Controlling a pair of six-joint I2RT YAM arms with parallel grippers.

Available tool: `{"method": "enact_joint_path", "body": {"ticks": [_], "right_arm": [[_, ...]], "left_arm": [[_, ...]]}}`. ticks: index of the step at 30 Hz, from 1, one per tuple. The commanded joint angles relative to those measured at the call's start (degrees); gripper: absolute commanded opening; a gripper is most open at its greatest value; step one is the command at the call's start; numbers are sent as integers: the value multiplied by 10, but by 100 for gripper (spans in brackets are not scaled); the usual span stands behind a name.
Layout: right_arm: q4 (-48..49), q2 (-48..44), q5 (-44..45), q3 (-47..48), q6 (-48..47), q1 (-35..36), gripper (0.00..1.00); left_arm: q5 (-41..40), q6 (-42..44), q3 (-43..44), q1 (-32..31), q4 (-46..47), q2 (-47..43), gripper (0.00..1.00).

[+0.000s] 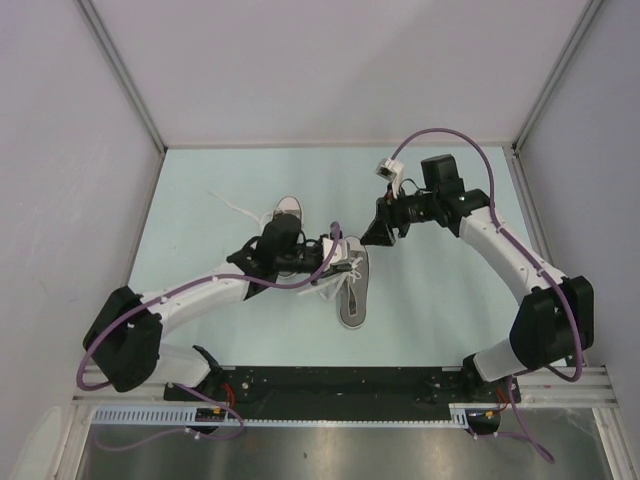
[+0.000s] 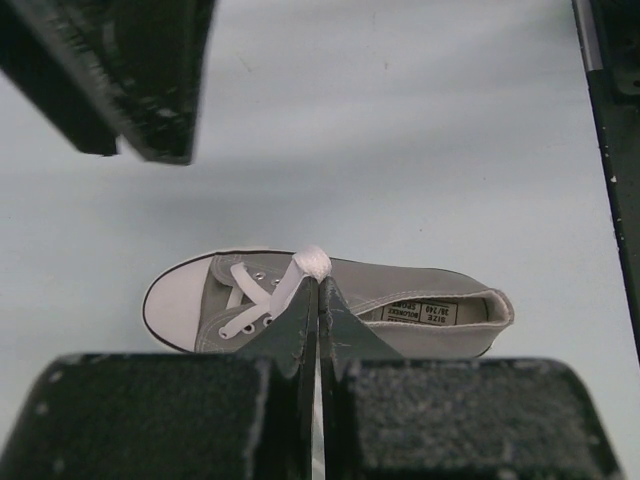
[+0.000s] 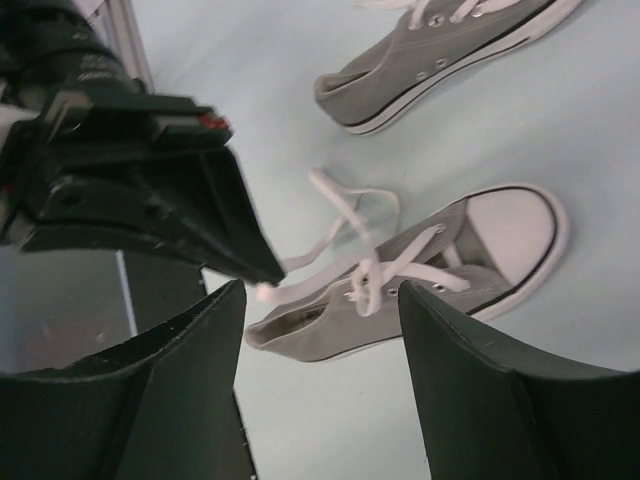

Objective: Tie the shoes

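Two grey shoes with white toe caps lie on the pale table. One shoe [image 1: 354,296] [image 2: 400,300] [image 3: 420,285] lies mid-table, its white laces loose. The other shoe [image 1: 288,208] [image 3: 440,50] is partly under the left arm. My left gripper [image 1: 338,252] [image 2: 318,280] hovers above the mid-table shoe, shut on a white lace [image 2: 310,264] [image 3: 300,262] that runs down to its eyelets. My right gripper [image 1: 378,236] [image 3: 320,300] hangs just right of the left one, open, nothing between its fingers [image 3: 190,380]. A loop of the lace shows at the left gripper's tip.
A loose lace [image 1: 235,207] of the farther shoe trails left across the table. Grey walls enclose the table on three sides, and a black rail [image 1: 340,385] with both arm bases runs along the near edge.
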Motion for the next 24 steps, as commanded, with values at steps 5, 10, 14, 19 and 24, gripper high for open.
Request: {"method": "enact_joint_path", "body": {"ticks": [5, 10, 14, 19, 24], "right_arm": [[-86, -7, -38, -14, 12, 28, 66], [-70, 3, -26, -24, 42, 42, 66], [-59, 17, -25, -26, 55, 49, 63], [-46, 31, -27, -27, 73, 57, 56], [-29, 37, -27, -27, 88, 59, 45]], "left_arm": [[12, 8, 6, 9, 33, -15, 0], [13, 6, 9, 9, 33, -10, 0], [14, 5, 12, 8, 33, -9, 0], [15, 5, 17, 9, 35, -5, 0], [17, 4, 19, 8, 38, -4, 0]]}}
